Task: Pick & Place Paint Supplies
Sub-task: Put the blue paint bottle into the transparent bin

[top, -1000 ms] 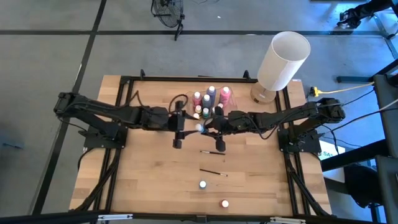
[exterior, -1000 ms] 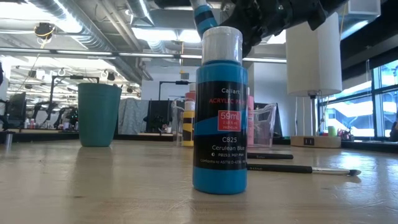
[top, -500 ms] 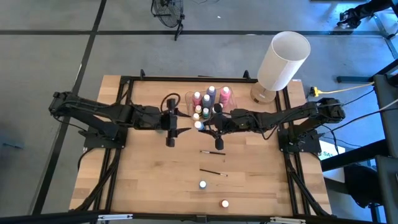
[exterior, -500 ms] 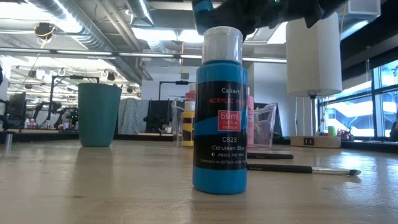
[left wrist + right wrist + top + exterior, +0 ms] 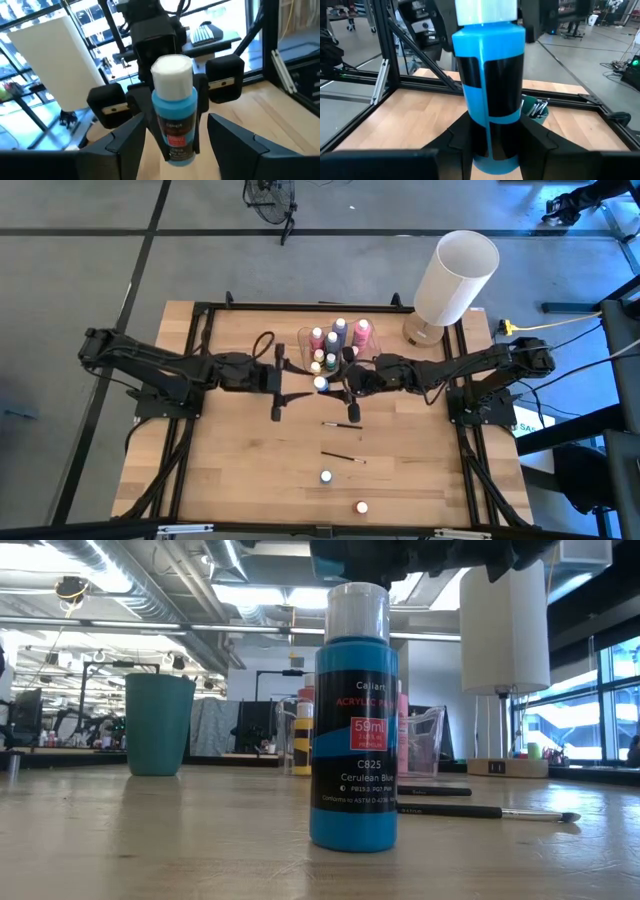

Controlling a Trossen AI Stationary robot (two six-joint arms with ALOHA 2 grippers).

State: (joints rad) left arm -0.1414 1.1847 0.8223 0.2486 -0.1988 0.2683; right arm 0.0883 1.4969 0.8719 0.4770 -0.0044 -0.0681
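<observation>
A blue paint bottle with a white cap [image 5: 320, 383] hangs above the table's middle, with my right gripper [image 5: 338, 385] shut on it. My left gripper [image 5: 283, 387] stands open just left of it. In the left wrist view its fingers [image 5: 131, 140] flank the bottle [image 5: 172, 115] without touching. A second blue bottle [image 5: 353, 720] stands on its base near the table's front edge, and a red one [image 5: 361, 507] stands closer to that edge. Two paintbrushes [image 5: 342, 423] [image 5: 342, 456] lie flat on the wood. Several more bottles stand in a clear container [image 5: 338, 340] at the far middle. My right gripper pinches the bottle's lower body [image 5: 492, 125] between its two fingers [image 5: 462, 137]. They come at it about level from the table's right side. The bottle stands upright in the hold, cap up, lifted clear of the table.
A big white cylindrical lamp [image 5: 455, 275] stands at the far right corner. A black frame [image 5: 200, 310] runs round the tabletop. Open wood lies on the near left and near right. In the low view a green cup [image 5: 158, 725] shows at the back.
My left gripper has barely moved, still just left of the blue bottle, and its gap looks unchanged. My right gripper has kept its place and tipped upward with the bottle, which has gone out of the low view's top.
</observation>
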